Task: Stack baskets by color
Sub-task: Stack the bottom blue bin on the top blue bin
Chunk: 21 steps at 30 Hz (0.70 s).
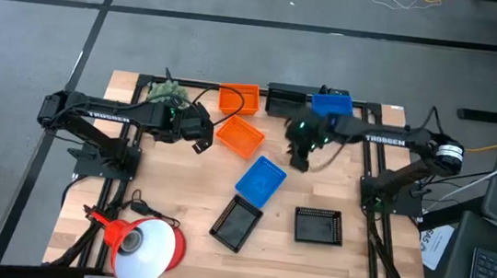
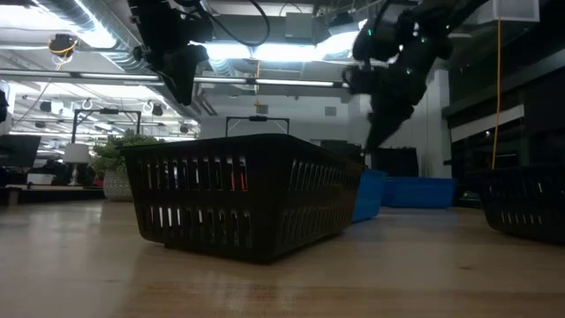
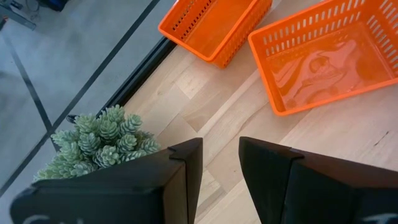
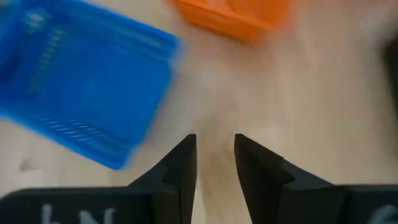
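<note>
Two orange baskets rest on their bottoms at the far middle of the table, one [image 1: 239,97] near the far edge and one [image 1: 239,136] just nearer; both orange baskets [image 3: 214,25] [image 3: 329,59] show in the left wrist view. One blue basket [image 1: 331,102] stands at the far right and another [image 1: 261,179] lies mid-table. Two black baskets [image 1: 237,222] [image 1: 318,226] sit toward the near edge. My left gripper [image 3: 221,149] hangs open above bare wood left of the nearer orange basket. My right gripper [image 4: 215,146] hangs open above the wood, right of the mid-table blue basket [image 4: 81,81] and the nearer orange one.
A red-orange cone lamp [image 1: 149,247] with its cable lies at the near left corner. A small green plant [image 1: 166,90] stands at the far left, close to my left arm. A dark box [image 1: 285,98] sits at the far edge between the orange and blue baskets.
</note>
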{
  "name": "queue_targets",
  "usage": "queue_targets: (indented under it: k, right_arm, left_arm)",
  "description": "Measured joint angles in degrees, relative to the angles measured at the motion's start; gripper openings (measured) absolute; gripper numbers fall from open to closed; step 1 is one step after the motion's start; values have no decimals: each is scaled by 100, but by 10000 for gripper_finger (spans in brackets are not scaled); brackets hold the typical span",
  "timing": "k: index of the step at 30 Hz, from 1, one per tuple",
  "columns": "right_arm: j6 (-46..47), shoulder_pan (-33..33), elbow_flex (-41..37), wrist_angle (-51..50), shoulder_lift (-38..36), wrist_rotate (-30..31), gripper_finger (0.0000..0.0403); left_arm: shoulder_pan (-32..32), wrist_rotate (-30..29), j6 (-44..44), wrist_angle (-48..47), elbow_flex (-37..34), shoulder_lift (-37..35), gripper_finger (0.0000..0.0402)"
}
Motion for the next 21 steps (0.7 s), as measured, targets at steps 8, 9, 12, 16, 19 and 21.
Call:
queue_targets:
  k: [8, 9, 12, 16, 19, 21]
  right_arm:
    - [-1364, 1144, 0, 387, 70, -39, 108]
    - [-1436, 1254, 0, 377, 75, -45, 108]
    - [-1480, 1629, -1, 596, 166, 119, 108]
    - [-1476, 2088, 248, 728, 426, 386, 108]
    - [-1553, 2295, 681, 185, 811, 398, 108]
    - [-1627, 2420, 968, -277, 1101, 472, 108]
  left_arm:
    - [0, 1, 2, -2, 0, 1, 98]
    - [-2, 0, 2, 0, 0, 1, 98]
    - [0, 0, 2, 0, 0, 2, 98]
    - [-2, 0, 2, -1, 0, 2, 98]
    - [0, 13, 2, 0, 0, 2, 98]
    - [0, 57, 2, -1, 0, 2, 98]
